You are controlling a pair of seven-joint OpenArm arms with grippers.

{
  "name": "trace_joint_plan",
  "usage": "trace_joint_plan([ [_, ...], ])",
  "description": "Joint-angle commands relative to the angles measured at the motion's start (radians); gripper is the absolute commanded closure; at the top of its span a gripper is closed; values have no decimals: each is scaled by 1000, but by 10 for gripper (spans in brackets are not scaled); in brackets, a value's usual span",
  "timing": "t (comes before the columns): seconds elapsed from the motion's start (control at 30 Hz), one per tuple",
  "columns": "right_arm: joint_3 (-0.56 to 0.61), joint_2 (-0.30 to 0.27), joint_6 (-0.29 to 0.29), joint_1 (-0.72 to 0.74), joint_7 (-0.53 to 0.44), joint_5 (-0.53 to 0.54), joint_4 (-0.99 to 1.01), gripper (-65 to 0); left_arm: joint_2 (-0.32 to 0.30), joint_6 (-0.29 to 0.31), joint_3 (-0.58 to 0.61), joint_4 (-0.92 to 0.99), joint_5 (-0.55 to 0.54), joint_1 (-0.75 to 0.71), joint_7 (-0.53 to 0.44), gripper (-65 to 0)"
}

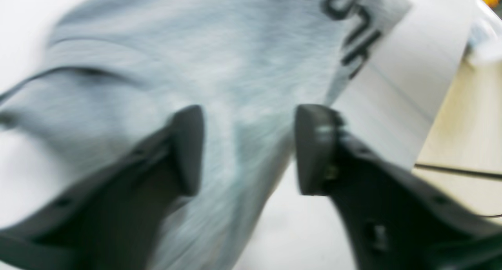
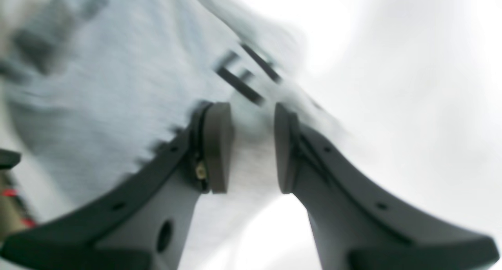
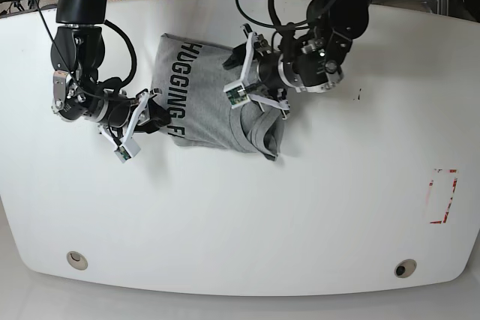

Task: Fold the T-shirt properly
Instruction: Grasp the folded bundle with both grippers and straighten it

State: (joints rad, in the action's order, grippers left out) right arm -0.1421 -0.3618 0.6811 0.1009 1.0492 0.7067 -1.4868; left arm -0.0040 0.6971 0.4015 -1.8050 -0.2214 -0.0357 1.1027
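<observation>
Grey cotton fills both wrist views, blurred. Nearest in the right wrist view, the right gripper has its pads set either side of a raised ridge of cloth by the black print; whether they pinch it I cannot tell. In the left wrist view the left gripper stands with its jaws apart over plain fabric, holding nothing.

Farther off, the base view shows the T-shirt lying on the white table toward its far side, partly folded, with a bunched sleeve at one corner.

It looks light, limp and prone to sagging, so a firm pinch at a hem or folded edge seems best.
</observation>
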Motion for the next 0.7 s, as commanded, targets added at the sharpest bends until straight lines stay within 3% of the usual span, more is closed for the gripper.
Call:
trace_joint_plan([
  [0.0,-1,-6,9,24,-76,-78,-16,-174,8,1,4,52,4,18,-12,-257],
  [0.17,-1,11,17,21,-105,-215,-15,-174,-8,1,4,158,6,61,-12,-258],
  [0.4,-3,17,17,-10,-106,-332,-18,-174,-113,1,3,245,0,124,-77,-260],
  [0.67,0,31,17,-114,-100,-355,-70,-174,-189,1,-3,256,6,188,-89,-260],
])
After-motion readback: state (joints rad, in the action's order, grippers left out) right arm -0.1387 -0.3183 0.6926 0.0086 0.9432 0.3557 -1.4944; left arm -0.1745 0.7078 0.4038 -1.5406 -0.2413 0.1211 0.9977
